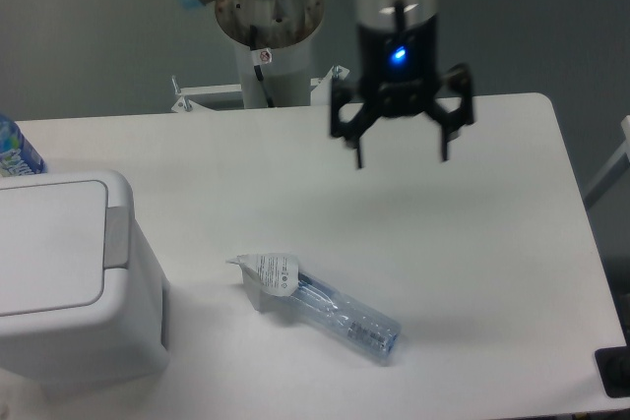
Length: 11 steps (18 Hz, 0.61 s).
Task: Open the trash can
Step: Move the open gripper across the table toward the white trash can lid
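The trash can (69,272) is a large white boxy bin at the left edge of the table, partly cut off by the frame. Its flat inset lid (44,243) lies shut, with a grey push tab (117,236) on its right side. My gripper (402,156) hangs open and empty above the table's far middle, well to the right of the bin and apart from it.
A clear plastic-wrapped packet (320,307) lies on the white table (472,243) in front of the gripper, right of the bin. A blue-labelled bottle (15,151) stands behind the bin at the left edge. The arm's base column (271,46) stands behind the table.
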### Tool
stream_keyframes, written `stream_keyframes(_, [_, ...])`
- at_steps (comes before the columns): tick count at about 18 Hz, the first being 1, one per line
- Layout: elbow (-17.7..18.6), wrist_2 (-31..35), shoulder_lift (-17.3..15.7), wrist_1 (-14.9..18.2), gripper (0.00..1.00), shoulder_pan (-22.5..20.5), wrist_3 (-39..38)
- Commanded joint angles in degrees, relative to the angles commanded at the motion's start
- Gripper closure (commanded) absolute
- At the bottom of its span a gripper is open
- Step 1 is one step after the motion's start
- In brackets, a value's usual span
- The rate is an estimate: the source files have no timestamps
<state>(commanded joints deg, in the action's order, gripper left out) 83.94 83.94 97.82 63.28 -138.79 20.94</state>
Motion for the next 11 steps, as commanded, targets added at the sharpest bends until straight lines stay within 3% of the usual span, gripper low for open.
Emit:
stream_keyframes(3, [-0.97, -0.17, 1.32, -0.96, 0.0, 2.9, -6.68])
stream_keyframes(6, [-0.88, -0.26, 2.38, -5.97, 0.0, 5.45, -13.53])
stream_keyframes(11, [-0.7, 0.26, 3.26, -6.33, 0.0, 9.06, -20.76])
